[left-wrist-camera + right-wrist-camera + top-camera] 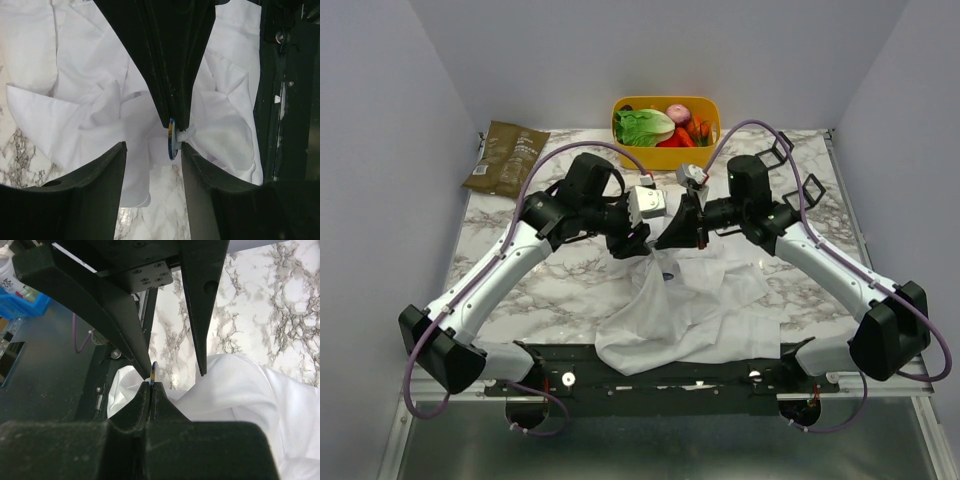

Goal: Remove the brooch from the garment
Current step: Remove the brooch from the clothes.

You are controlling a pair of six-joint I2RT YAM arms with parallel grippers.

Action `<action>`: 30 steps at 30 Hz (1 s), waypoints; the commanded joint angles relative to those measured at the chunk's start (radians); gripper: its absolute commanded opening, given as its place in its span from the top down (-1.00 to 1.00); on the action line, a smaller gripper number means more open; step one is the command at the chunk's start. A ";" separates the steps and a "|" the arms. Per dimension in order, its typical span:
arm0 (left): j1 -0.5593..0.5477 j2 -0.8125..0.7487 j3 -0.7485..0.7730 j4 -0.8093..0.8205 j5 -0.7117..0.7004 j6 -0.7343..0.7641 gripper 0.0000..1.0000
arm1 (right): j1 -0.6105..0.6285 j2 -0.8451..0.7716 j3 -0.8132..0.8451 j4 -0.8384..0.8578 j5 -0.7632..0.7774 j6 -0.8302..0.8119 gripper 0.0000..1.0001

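A: Brooch, where?

B: The brooch (pixel 171 141) is up off the table (pixel 550 290), gripped edge-on at the tips of the right gripper (pixel 151 386), whose fingers are closed tight on it. The shirt (pixel 670 310) stands in a peak right under it, so I'd say it's still pinned on.

A: Left side?

B: The left gripper (pixel 152 150) is spread wide and holding nothing. The brooch sits between its fingers, close to one of them.

A: Why there?

B: My guess is it's placed to clamp the cloth just below, so the right can pull against something.

A: Risk?

B: The cloth is thin. It could ride up with the brooch or snag on it.

A: Other stuff?

B: A yellow basket (pixel 660 158) of vegetables and a brown packet (pixel 505 157) at the back, well apart.
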 commanded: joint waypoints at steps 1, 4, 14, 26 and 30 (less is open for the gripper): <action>0.012 -0.093 0.003 0.025 0.045 0.030 -0.22 | 0.011 -0.036 -0.013 0.017 -0.029 0.010 0.99; 0.016 -0.112 -0.018 0.059 0.050 0.008 -0.24 | 0.011 -0.040 -0.021 0.021 -0.025 0.010 0.99; 0.018 -0.019 -0.009 0.068 0.091 -0.030 -0.30 | 0.011 -0.059 -0.032 0.032 -0.020 0.014 0.99; 0.038 -0.086 -0.025 0.136 0.039 -0.050 -0.71 | 0.011 -0.097 -0.066 0.052 -0.037 0.011 0.99; 0.038 -0.080 -0.035 0.140 0.033 -0.051 -0.80 | 0.011 -0.097 -0.066 0.058 -0.045 0.017 0.99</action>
